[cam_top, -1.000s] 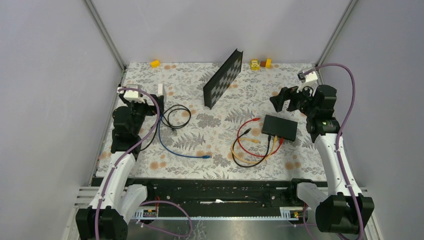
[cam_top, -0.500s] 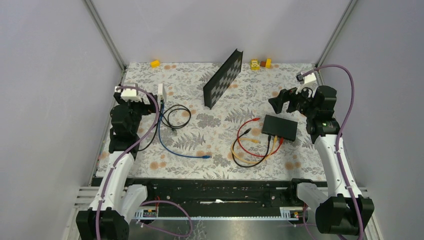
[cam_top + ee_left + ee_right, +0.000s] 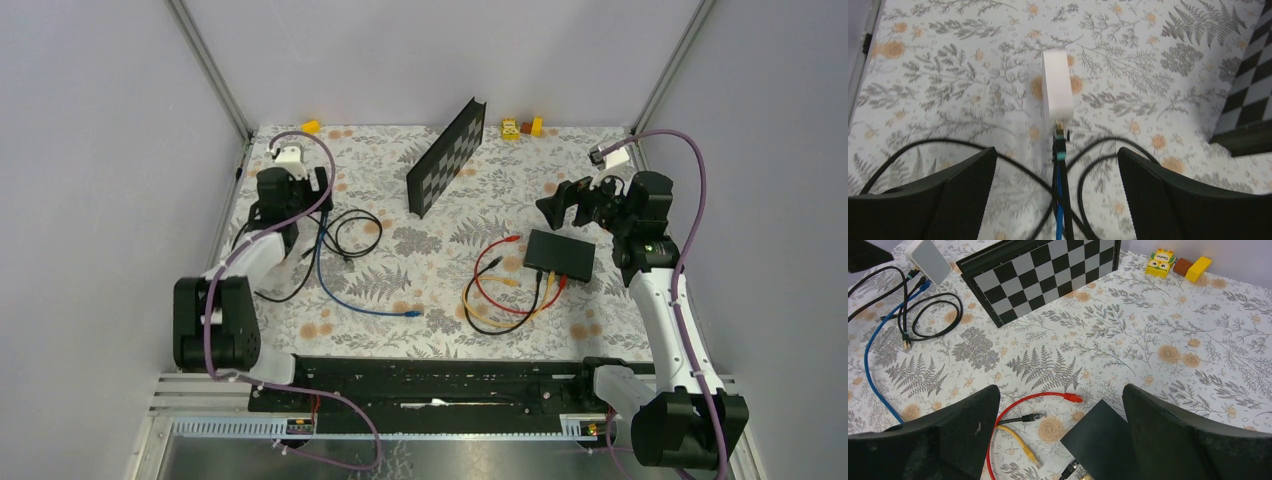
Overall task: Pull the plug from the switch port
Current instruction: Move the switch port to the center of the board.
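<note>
The switch (image 3: 560, 255) is a flat black box at mid right of the table; it also shows at the bottom of the right wrist view (image 3: 1100, 440). Black, yellow and red cables are plugged into its near edge (image 3: 550, 282); one black plug (image 3: 1071, 469) shows in a socket. The cables' free ends, a red plug (image 3: 1073, 398), a black plug (image 3: 1035, 416) and a yellow plug (image 3: 1031, 458), lie left of the switch. My right gripper (image 3: 562, 205) (image 3: 1060, 435) is open and empty above the switch's far left side. My left gripper (image 3: 318, 190) (image 3: 1058, 200) is open and empty at far left.
A white box (image 3: 1057, 90) with blue and black cables (image 3: 1060, 150) plugged in lies just ahead of my left gripper. A black checkered board (image 3: 445, 158) stands on edge at the back middle. Small yellow and orange blocks (image 3: 520, 127) and a yellow block (image 3: 311, 127) sit by the back wall.
My left arm has folded and its wrist has swung down and right, over the white box and its cables. My right arm has hardly moved. The switch and its cables lie as before.
</note>
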Robot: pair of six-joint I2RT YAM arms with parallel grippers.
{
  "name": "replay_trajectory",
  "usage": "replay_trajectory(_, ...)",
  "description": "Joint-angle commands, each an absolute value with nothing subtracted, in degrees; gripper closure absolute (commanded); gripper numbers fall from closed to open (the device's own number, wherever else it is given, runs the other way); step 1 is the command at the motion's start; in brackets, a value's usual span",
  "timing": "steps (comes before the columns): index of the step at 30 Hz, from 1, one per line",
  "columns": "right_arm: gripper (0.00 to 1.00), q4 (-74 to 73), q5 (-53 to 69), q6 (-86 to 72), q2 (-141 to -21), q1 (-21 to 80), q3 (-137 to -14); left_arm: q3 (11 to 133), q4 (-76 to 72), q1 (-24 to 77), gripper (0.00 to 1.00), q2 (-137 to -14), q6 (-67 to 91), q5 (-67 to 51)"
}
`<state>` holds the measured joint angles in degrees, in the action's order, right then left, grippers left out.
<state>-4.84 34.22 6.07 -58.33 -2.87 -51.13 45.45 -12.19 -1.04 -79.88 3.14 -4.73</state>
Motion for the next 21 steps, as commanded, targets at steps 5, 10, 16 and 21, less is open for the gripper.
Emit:
replay_trajectory(5, 0.0, -4.05, 36.77, 7.61, -59.64, -2.46, -51.11, 59.53, -16.19, -1.04, 0.2, -93.92, 5.52, -3.61)
replay_trajectory(10, 0.0, -4.13, 37.11, 7.65, -59.64, -2.46, -51.06, 64.36, -12.92, -0.93, 0.24, -99.74, 4.08, -1.7)
replay_trajectory(16, 0.0, -4.06, 37.54, 7.74, -60.16, -2.46, -51.0, 65.65, -10.55, -0.53, 0.32, -101.78, 3.27, -2.62)
replay_trajectory(21, 0.0, -4.13, 38.21, 7.67, -60.33, -2.46, -50.99, 67.73, -9.25, -0.35, 0.33, -104.07, 4.54, -1.7)
